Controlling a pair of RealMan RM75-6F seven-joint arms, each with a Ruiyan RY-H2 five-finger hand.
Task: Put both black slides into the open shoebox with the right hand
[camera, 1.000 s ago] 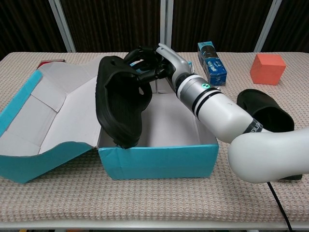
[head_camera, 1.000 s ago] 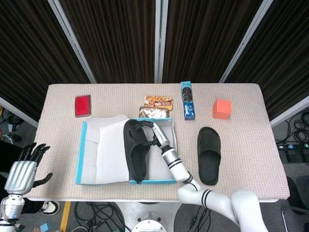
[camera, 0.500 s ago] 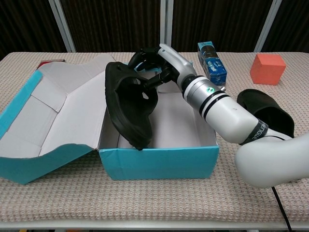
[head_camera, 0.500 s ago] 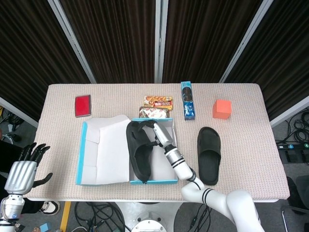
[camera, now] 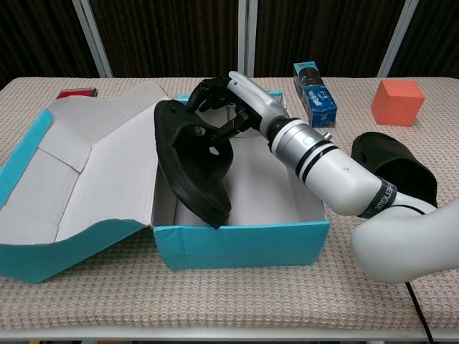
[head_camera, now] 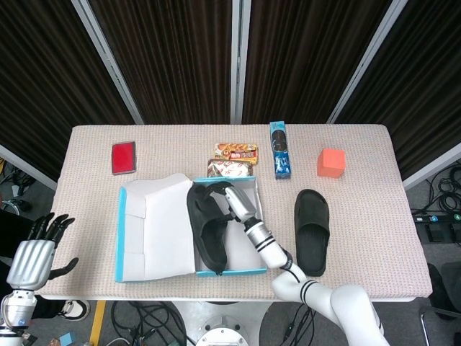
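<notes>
Chest view: right hand [camera: 228, 97] grips one black rubber slide [camera: 192, 162] on edge inside the open turquoise cardboard shoebox [camera: 240, 241], tilted to fit. Second black slide [head_camera: 312, 231] lies beside the box. Left hand [head_camera: 37, 250] hangs spread, idle.

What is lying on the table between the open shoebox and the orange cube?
The second black slide lies there, flat on the table, right of the open shoebox and nearer the front edge than the orange cube. The head view shows it best.
</notes>
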